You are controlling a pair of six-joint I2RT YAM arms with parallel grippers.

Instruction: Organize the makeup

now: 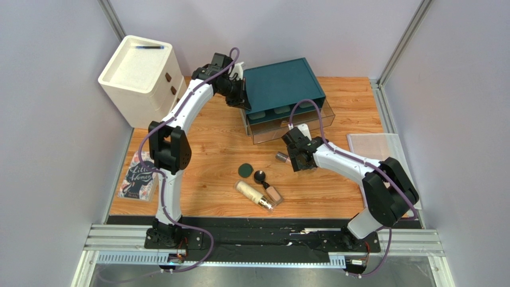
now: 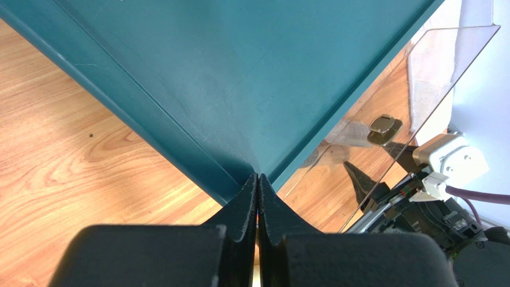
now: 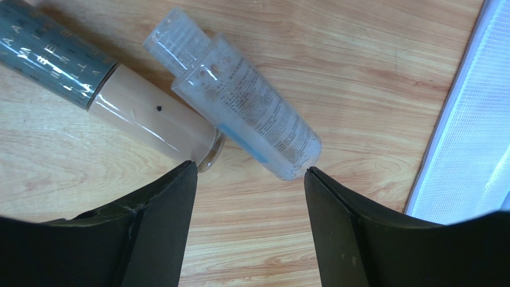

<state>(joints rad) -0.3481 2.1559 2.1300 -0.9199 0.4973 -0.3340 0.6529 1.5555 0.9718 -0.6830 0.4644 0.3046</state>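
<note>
Wooden table [image 1: 209, 137] seen from above, with a white cabinet [image 1: 140, 69] at the far-left corner and a teal box [image 1: 284, 89] at far centre. Under the box's front, a clear drawer [image 1: 287, 125] pulled out toward the arms. Along the right edge, a pale mesh sheet [image 1: 374, 146]. By the left edge, near the left arm, a pink-covered book [image 1: 136, 176].

At the box's left front corner, the left gripper [image 2: 257, 177], clenched on nothing, fingertips pressed together right at the teal edge. Whether touching the box or only just short of it, impossible to tell.

In front of the drawer, the right gripper [image 3: 250, 169], released and spread wide, low over two pieces of makeup lying on the wood. First, a tan tube [image 3: 149, 116] with a grey lettered cap. Beside it, a clear tube [image 3: 251, 113], angled against the tan one and seemingly touching it. Both ungripped, their near ends just ahead of the open fingertips.

Nearer the arms and left of that gripper, the remaining makeup loose on the table. Largest, a cream bottle [image 1: 251, 194] on its side, with a tan bottle [image 1: 274, 194] just to its right. Just beyond them, a flat green compact [image 1: 245, 171]. The tan bottle's round black cap end, just right of the compact.
</note>
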